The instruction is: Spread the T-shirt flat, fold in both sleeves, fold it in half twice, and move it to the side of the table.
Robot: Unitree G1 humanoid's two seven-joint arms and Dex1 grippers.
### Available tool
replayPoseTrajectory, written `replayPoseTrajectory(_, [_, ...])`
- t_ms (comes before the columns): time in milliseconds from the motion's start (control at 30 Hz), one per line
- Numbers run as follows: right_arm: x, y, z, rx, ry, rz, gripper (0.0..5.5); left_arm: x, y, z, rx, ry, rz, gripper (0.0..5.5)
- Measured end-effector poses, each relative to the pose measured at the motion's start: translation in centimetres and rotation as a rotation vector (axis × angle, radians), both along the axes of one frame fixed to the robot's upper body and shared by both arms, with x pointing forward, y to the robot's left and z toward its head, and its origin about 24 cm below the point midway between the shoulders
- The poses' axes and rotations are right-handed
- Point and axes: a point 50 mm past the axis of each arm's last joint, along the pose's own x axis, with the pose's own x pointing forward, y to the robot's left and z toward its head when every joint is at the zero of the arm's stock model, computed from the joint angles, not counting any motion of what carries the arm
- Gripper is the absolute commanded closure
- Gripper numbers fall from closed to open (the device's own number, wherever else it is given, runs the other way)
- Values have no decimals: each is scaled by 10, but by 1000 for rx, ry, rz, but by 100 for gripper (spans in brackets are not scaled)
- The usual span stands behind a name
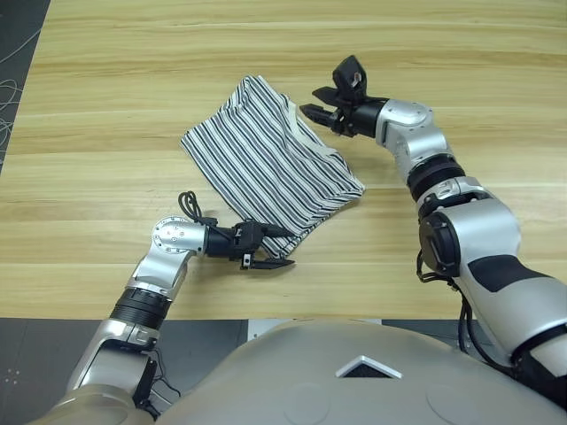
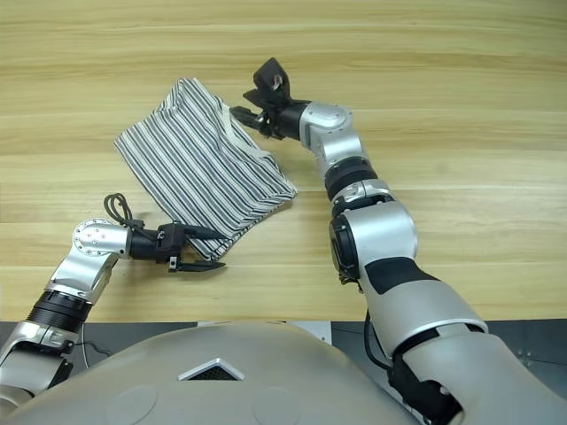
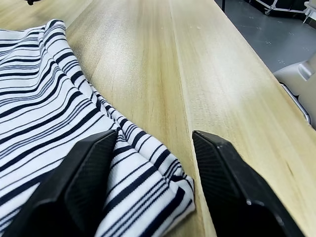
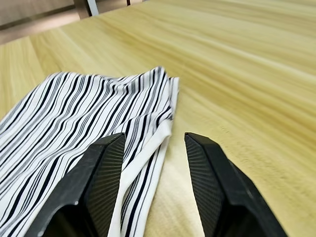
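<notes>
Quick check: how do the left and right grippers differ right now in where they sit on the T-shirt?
The left gripper sits at the near corner of the T-shirt; the right gripper sits at its far edge, by the neckline. Between the left gripper's fingers lies a striped folded corner; between the right gripper's fingers lies no cloth. Both are open, only the left astride cloth, neither clamped.

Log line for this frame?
T-shirt: folded, on table | left gripper: open, straddling near corner | right gripper: open, at collar edge
</notes>
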Motion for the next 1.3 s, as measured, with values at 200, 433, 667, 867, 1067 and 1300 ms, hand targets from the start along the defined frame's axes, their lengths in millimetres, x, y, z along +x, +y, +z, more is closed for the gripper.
replayPoseTrajectory(200, [6, -7, 9, 33, -26, -36, 328, 0, 20, -2, 35, 12, 19, 269])
replayPoseTrajectory(433, [10, -27, 12, 34, -38, -95, 328, -3, 81, 12, 190, 22, 104, 269])
replayPoseTrajectory(667, [4, -44, -1, 65, -9, -154, 328, 0, 133, 31, 367, 37, 154, 269])
replayPoseTrajectory(867, [4, -49, -1, 84, -17, -182, 328, 13, 168, 50, 564, -27, 170, 269])
replayPoseTrajectory(1067, [0, -47, -3, 33, -107, -149, 328, 20, 120, 71, 331, -95, 66, 269])
replayPoseTrajectory(1300, [-14, -36, 1, -76, -378, -8, 328, 14, 82, 96, 64, -33, 55, 269])
